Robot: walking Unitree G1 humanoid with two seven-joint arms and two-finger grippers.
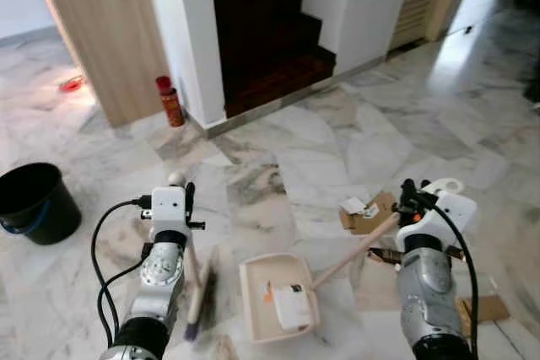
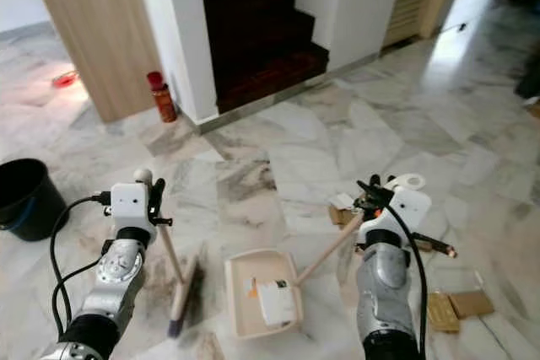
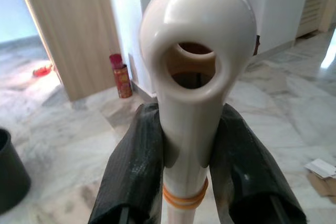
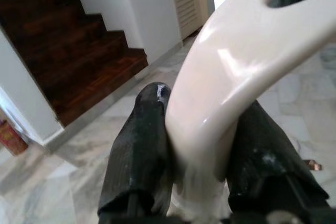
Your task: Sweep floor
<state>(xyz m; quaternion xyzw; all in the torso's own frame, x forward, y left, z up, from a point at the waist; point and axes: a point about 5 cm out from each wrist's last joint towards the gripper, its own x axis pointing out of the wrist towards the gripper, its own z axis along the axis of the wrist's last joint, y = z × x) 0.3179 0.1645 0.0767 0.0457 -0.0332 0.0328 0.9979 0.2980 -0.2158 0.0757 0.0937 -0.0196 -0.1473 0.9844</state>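
the left gripper (image 3: 186, 145) is seen closest, its two black fingers (image 3: 131, 177) pinched on the cream handle of the broom (image 1: 202, 292), just under the rounded cap with its hanging hole. the broom is held nearly upright, its bristle head resting on the marble floor (image 1: 295, 149) just beside the dustpan (image 1: 274, 292). the right gripper (image 4: 194, 156) is clamped on the looped top of the dustpan's long handle (image 1: 354, 250), which slants down to the pan lying flat on the floor between the two arms. white paper and an orange scrap are already lying in the pan. more litter is waiting: torn cardboard and paper (image 1: 364, 212) near the right arm, and another brown piece (image 1: 485, 308) further to the right. a black bucket (image 1: 34, 200) is standing well apart on the left, and a red can (image 1: 171, 100) by the wall near the stairs.

both tools are judged light, stiff and rather slick in plastic; a high grip gives reach but little leverage, so twisting in the fingers is to be watched for. the cardboard is likely to slide easily on the polished stone.
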